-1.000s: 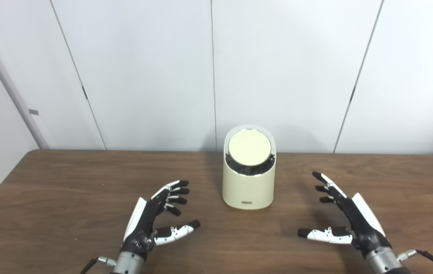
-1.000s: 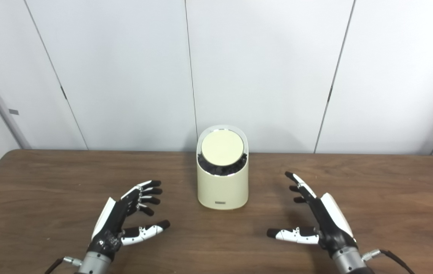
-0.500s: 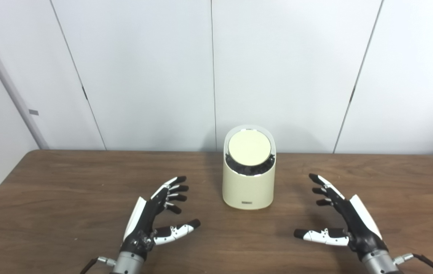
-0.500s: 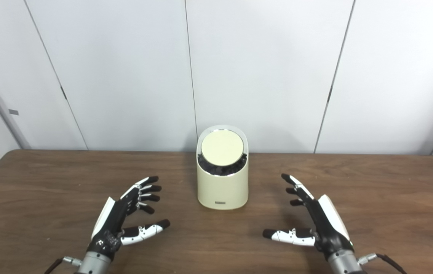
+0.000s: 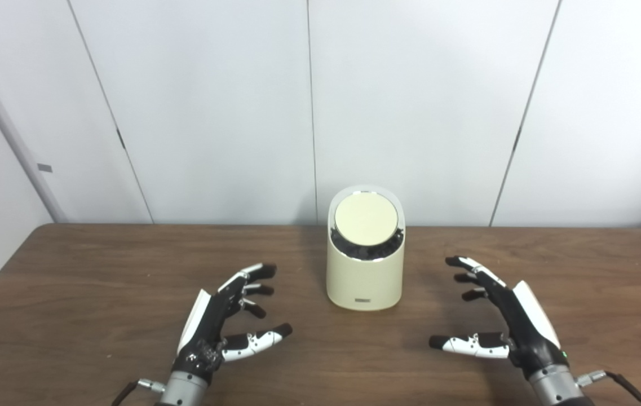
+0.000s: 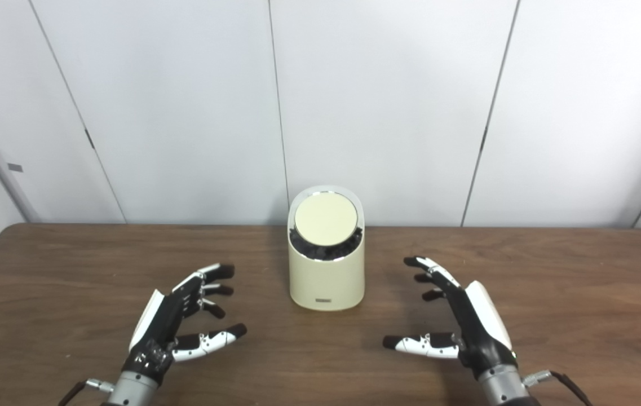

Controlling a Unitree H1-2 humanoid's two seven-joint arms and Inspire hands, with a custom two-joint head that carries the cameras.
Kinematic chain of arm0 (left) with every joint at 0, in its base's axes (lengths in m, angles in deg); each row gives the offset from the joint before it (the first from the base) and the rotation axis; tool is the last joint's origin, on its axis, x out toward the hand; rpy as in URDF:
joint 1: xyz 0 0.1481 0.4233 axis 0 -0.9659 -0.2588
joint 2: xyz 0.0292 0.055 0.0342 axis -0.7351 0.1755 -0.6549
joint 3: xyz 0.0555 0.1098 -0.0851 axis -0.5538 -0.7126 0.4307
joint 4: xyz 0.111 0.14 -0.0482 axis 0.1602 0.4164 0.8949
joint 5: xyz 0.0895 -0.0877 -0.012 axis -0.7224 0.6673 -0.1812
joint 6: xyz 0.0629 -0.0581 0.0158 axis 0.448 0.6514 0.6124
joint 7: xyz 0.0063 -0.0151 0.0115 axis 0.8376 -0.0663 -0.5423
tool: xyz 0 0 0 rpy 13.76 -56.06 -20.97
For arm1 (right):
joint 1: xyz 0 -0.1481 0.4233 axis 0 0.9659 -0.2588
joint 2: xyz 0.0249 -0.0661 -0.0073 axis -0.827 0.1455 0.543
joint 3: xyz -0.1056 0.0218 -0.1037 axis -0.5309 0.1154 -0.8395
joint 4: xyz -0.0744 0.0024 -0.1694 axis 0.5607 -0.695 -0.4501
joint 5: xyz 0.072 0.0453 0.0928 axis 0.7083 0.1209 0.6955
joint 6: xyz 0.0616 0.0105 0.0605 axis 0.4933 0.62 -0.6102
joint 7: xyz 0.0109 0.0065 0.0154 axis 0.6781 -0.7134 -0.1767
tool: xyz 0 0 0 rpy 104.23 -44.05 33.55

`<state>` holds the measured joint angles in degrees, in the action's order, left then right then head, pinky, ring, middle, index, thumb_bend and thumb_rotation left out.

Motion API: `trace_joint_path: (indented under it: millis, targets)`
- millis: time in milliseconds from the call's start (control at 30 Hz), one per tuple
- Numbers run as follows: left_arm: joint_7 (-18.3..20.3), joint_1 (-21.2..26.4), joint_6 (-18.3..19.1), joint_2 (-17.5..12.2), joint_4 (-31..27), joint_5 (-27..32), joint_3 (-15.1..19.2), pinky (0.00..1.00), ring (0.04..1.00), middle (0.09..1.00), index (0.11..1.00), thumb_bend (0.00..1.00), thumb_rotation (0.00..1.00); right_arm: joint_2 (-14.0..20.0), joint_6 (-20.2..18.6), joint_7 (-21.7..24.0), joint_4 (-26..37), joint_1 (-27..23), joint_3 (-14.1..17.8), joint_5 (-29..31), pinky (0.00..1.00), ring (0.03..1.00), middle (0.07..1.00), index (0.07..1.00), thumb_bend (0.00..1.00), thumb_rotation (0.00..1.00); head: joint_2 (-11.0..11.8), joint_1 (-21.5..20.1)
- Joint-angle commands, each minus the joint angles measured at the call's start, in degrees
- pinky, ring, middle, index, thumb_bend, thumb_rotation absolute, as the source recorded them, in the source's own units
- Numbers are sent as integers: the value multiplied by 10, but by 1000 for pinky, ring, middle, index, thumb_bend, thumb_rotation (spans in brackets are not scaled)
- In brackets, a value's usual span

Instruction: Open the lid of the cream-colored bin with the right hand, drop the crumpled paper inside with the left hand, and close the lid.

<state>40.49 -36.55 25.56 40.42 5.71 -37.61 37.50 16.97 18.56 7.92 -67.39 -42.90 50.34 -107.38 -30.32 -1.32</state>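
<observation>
Left eye view shows the black-and-white left hand (image 5: 216,324) low over the brown wood-grain table (image 5: 72,293), fingers spread and lightly curled, thumb stretched toward the middle, holding nothing. The black-and-white right hand (image 5: 509,318) mirrors it on the other side, fingers fanned apart, thumb pointing inward, likewise empty. Both palms face each other across the table, and neither touches anything that can be made out.

Between the two hands, a little farther back, stands the cream-colored cylindrical bin (image 5: 364,279), upright on the table with its long axis vertical. Its top is cut at a slant, so the round cream lid (image 5: 365,217) tilts toward the camera; the lid sits shut inside a shiny chrome ring, with a dark band showing beneath its lower edge. A small dark label marks the front of the bin near its base. The bin's body looks smooth and matte.

No crumpled paper shows in either view.

The table has a rounded far-left corner and a dark streaked grain. Behind it rise plain white wall panels (image 5: 213,101), split by thin dark vertical seams.
</observation>
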Motion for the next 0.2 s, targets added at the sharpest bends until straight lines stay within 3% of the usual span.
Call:
trace_joint_path:
  millis: [0,67,167]
  targets:
    - [-5,13,-15,-3,-18,-1,3,466,678,834,825,697,7,-4,17,-19,19,-13,5,0,703,834,882,810,803,168,-1,0]
    - [-3,15,-22,-4,-15,1,2,436,631,783,766,694,1,-9,15,-26,20,-12,4,-7,649,787,828,747,762,77,-1,0]
    - [5,16,-25,-9,-14,3,-1,520,710,864,844,730,17,-4,8,-22,14,-13,1,-9,687,831,899,850,816,176,-1,-1]
